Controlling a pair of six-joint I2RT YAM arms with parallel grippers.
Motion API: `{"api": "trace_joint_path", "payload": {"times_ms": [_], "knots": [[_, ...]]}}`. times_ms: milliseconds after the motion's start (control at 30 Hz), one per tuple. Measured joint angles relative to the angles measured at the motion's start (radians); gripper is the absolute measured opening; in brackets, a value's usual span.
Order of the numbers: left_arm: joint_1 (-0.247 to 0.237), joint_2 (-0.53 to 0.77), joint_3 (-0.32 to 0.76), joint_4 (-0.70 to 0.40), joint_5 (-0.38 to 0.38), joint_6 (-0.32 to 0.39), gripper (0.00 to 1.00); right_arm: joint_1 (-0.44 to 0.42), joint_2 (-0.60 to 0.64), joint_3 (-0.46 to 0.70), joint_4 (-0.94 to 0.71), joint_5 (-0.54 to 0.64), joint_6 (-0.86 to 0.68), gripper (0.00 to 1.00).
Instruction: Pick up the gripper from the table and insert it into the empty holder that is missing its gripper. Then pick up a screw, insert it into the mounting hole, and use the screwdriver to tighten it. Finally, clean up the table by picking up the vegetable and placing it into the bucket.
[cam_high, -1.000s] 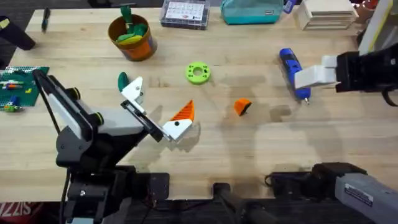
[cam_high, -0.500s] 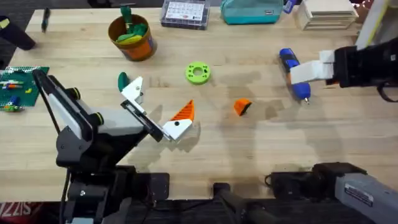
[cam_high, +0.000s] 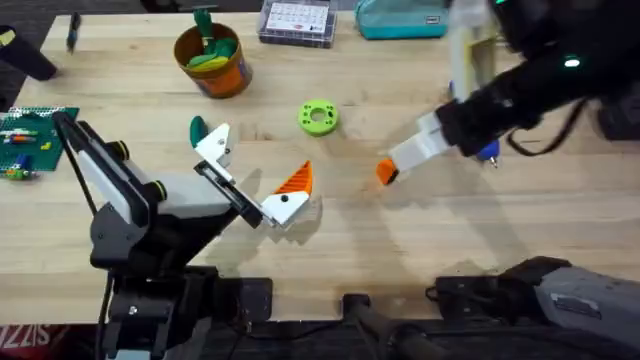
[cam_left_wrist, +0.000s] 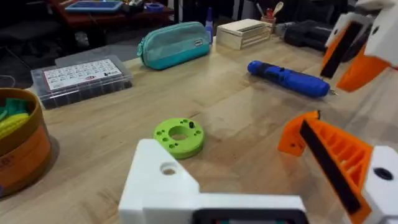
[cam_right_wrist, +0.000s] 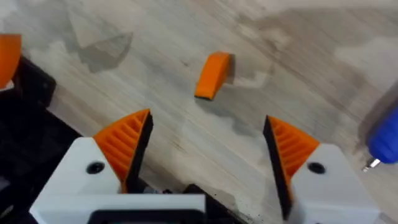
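The loose orange gripper (cam_high: 388, 172) lies on the table at mid-right; in the right wrist view the gripper (cam_right_wrist: 211, 74) sits ahead of my fingers. My right gripper (cam_high: 412, 155) hovers just right of it, open (cam_right_wrist: 208, 140), holding nothing. My left gripper (cam_high: 252, 172) rests open at the table's left-centre. Its far finger is the empty holder (cam_high: 213, 147), the bare white holder (cam_left_wrist: 165, 180) lacking a tip. The blue screwdriver (cam_high: 487, 151) is partly hidden under the right arm, and the screwdriver (cam_left_wrist: 289, 79) lies flat. The dark green vegetable (cam_high: 197, 128) lies beside the empty holder. The orange bucket (cam_high: 228, 78) stands back left.
A bright green ring (cam_high: 318, 117) lies at mid-table. A clear screw box (cam_high: 296, 22) and a teal pouch (cam_high: 400, 18) sit along the far edge, with wooden blocks (cam_high: 530, 20) at the back right. A green board (cam_high: 25, 140) lies at the left edge.
My right arm swung left from beside the screwdriver to just above the loose orange gripper. The left arm has not moved.
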Motion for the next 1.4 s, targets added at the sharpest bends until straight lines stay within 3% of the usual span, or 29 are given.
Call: {"api": "trace_joint_path", "payload": {"times_ms": [200, 367, 667, 900, 967, 1100, 1200, 1267, 1300, 1400], "knots": [[0.0, 0.0, 0.0, 0.0, 0.0, 0.0, 0.985, 0.086, 0.1, 0.0, 0.001, 0.012, 0.013, 0.994], [0.0, 0.0, 0.0, 0.0, 0.0, 0.0, 0.985, 0.166, 0.154, 0.0, 0.037, 0.117, 0.05, 0.994], [0.0, 0.0, 0.0, 0.0, 0.0, 0.0, 0.985, 0.231, 0.269, 0.0, 0.079, 0.199, 0.076, 0.994], [0.0, 0.0, 0.0, 0.0, 0.0, 0.0, 0.985, 0.233, 0.289, 0.0, 0.097, 0.21, 0.08, 0.872], [0.0, 0.0, 0.0, 0.0, 0.0, 0.0, 0.985, 0.233, 0.289, 0.0, 0.097, 0.21, 0.081, 0.8], [0.0, 0.0, 0.0, 0.0, 0.0, 0.0, 0.985, 0.233, 0.289, 0.0, 0.097, 0.21, 0.09, 0.449], [0.0, 0.0, 0.0, 0.0, 0.0, 0.0, 0.985, 0.233, 0.289, 0.0, 0.098, 0.21, 0.09, 0.305], [0.0, 0.0, 0.0, 0.0, 0.0, 0.0, 0.985, 0.233, 0.289, -0.001, 0.103, 0.214, 0.091, 0.07], [0.0, 0.0, 0.0, 0.0, 0.0, 0.0, 0.985, 0.233, 0.289, -0.002, 0.106, 0.213, 0.097, 0.02], [0.0, 0.0, 0.0, 0.0, 0.0, 0.0, 0.985, 0.233, 0.289, -0.003, 0.109, 0.213, 0.096, 0.006]]}}
